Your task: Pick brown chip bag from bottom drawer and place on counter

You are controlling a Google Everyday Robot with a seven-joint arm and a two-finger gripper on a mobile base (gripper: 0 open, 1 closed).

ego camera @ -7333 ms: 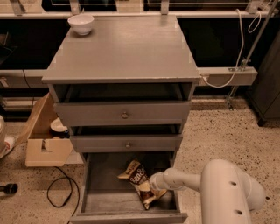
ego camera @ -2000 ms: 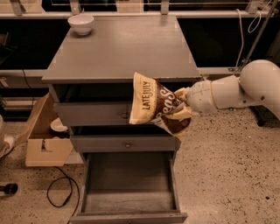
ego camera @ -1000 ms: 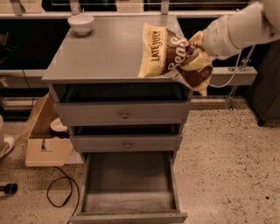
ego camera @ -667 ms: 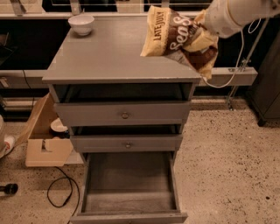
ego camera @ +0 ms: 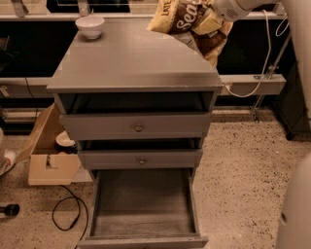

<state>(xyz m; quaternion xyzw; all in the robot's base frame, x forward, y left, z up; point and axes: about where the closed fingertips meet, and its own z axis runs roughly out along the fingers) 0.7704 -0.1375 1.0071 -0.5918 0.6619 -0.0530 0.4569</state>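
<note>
Chip bag (ego camera: 187, 15) above back right corner of tabletop (ego camera: 131, 58).
Pincer (ego camera: 216, 14) clamps it; shift left, lower until it rests flat, then release.

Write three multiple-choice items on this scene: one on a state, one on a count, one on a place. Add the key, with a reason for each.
1. The bottom drawer is:
A. shut
B. pulled open, its floor bare
C. open with a bag inside

2. How many round knobs are in view?
A. one
B. two
C. four

3. Where is the brown chip bag relative to the counter?
A. lying flat at its middle
B. held up by the gripper at its far right corner
C. hanging off its front edge

Key: 1 B, the grey floor shows with nothing on it; 2 B, two knobs, one above the other; 3 B, the bag hangs in the gripper at the view's top right.
</note>
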